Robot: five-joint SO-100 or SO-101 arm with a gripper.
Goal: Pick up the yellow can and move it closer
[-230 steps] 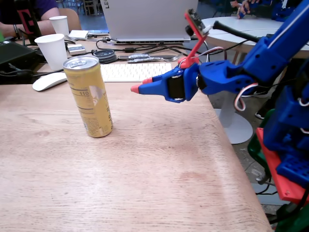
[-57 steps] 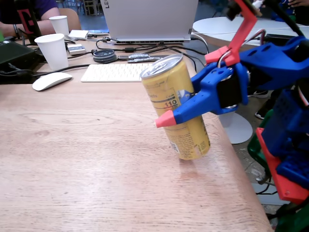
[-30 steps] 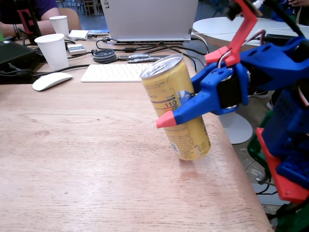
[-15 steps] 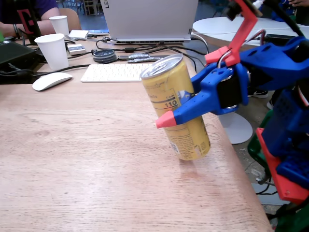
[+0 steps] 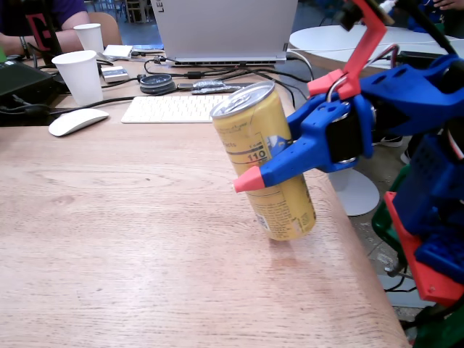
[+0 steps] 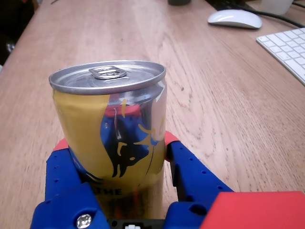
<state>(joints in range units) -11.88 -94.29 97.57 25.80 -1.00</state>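
Note:
The yellow can [image 5: 285, 208] is a slim gold drink can with a silver top and "110" on its side. In the fixed view it leans to the left at the table's right side, its lower end just at the wood; I cannot tell if it touches. My blue gripper [image 5: 255, 174] with red fingertips is shut around its middle, reaching in from the right. The wrist view shows the yellow can [image 6: 105, 119] held between both blue fingers [image 6: 190, 171], pull tab facing up, and the gripper [image 6: 116, 143] clamped on its lower half.
Two white paper cups [image 5: 80, 76] [image 5: 89, 36], a white mouse [image 5: 76, 121], a keyboard [image 5: 174, 109] and a laptop [image 5: 225, 29] with cables line the far side. The table edge [image 5: 362, 254] runs close to the can on the right. Bare wood [image 5: 109, 239] lies to the left.

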